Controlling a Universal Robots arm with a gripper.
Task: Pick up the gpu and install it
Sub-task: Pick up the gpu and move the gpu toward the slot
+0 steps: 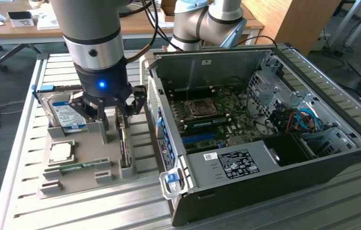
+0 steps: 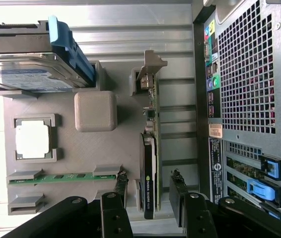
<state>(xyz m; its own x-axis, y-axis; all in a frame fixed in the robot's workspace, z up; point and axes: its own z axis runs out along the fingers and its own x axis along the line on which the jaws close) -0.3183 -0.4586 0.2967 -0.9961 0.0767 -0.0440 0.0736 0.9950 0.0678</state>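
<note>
Your slatted metal worktop point(image 1: 103, 206) carries the open computer case point(image 1: 333, 158) and, just beside it, a grey parts tray point(image 1: 84, 143). Along the tray's edge nearest the case, the gpu point(image 2: 150, 148) stands on its long edge. The gripper point(image 2: 149, 174) hangs above its cooler end, jaws wide. One finger sits on either side of the thin card, with a gap showing on both.

Exterior view, clock centred on gpu point(image 1: 124, 143). I read gripper point(image 1: 117, 120) jaws spread, slim gap each side of card. 9 o'clock: grey block point(image 2: 95, 111) just beside finger, hard drive point(image 1: 65, 115) beyond. 3 o'clock: case wall point(image 1: 157, 96) near, narrow lane between. Case interior uncovered; drive cage point(image 1: 266, 86) crowds its 2 o'clock.
</note>
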